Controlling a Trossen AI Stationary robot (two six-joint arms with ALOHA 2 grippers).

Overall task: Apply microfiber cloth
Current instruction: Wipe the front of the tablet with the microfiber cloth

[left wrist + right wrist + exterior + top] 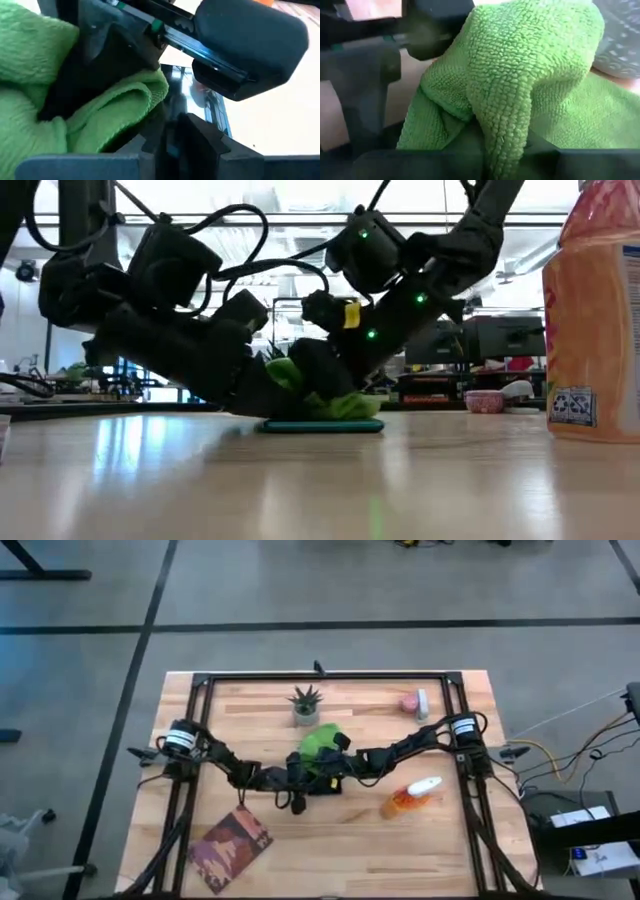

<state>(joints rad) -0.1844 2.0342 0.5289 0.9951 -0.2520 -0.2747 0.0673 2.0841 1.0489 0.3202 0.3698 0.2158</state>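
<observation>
We see both arms meet at the middle of the worktop [420, 850]. The right gripper [335, 755] has its fingers clenched on the microfiber cloth [318, 743], which lies bunched on the dark tablet [322, 425]. For the left gripper [300, 778], we cannot tell.

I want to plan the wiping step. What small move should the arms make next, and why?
Probably press down and slide the bright lime-green microfiber cloth sideways. It lies bunched on the dark flat tablet, covering only part, with the right gripper closed on a fold. The left gripper sits beside it at the tablet.
</observation>
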